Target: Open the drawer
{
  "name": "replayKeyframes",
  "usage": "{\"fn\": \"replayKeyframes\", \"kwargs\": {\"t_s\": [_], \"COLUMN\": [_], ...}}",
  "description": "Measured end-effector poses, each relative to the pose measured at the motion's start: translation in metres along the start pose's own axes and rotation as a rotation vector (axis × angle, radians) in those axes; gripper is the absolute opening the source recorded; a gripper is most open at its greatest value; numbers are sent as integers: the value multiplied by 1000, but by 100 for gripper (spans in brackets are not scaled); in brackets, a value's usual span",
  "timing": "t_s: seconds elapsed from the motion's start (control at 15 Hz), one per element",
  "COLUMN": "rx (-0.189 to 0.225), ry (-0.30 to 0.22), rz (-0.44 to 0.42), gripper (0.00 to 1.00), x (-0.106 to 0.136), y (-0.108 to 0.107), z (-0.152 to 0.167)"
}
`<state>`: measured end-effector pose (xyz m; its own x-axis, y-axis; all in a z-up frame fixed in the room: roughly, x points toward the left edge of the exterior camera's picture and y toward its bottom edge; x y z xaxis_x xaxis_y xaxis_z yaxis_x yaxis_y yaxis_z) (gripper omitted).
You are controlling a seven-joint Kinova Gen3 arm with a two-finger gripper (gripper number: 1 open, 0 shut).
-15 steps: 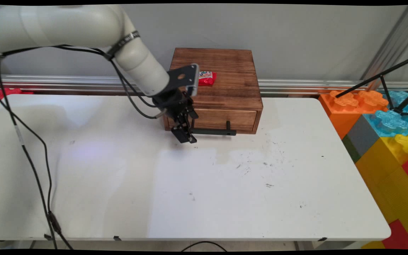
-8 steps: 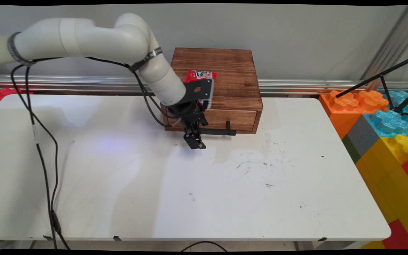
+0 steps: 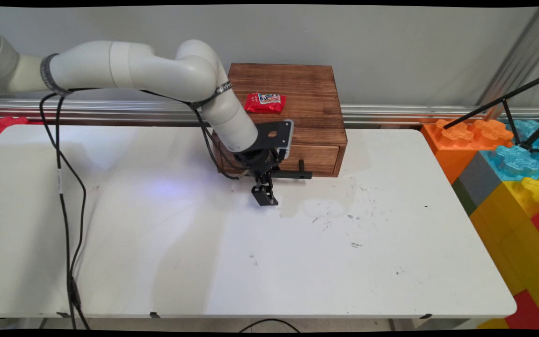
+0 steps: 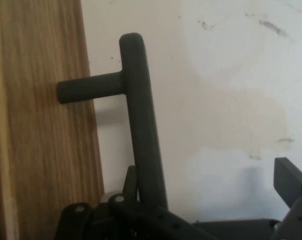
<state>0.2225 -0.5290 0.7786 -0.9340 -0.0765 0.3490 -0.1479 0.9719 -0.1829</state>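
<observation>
White table (image 3: 344, 262) w/ wooden drawer box (image 3: 297, 121) at back edge, red snack packet (image 3: 265, 102) on its top. Black bar handle (image 3: 293, 174) on drawer front; gripper (image 3: 265, 196) pointing down at handle's left end, fingers spread wide, bar between them, nothing clamped.

A dark-stained wooden drawer box (image 3: 284, 100) is sitting at the twelve o'clock edge of the white table (image 3: 251, 262), its black bar handle (image 3: 288, 174) facing six o'clock. A red snack packet (image 3: 265, 102) is lying on its top. Large coloured plastic building blocks (image 3: 513, 178) are standing at three o'clock.
</observation>
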Motion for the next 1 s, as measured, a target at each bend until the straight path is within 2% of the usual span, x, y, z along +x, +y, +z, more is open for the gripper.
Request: {"fn": "replayKeyframes", "kwargs": {"t_s": [0.6,1.0], "rx": [-8,-9], "ry": [-7,-4], "rz": [16,35], "gripper": [100,100], "x": [9,19], "y": [17,43], "z": [13,4]}}
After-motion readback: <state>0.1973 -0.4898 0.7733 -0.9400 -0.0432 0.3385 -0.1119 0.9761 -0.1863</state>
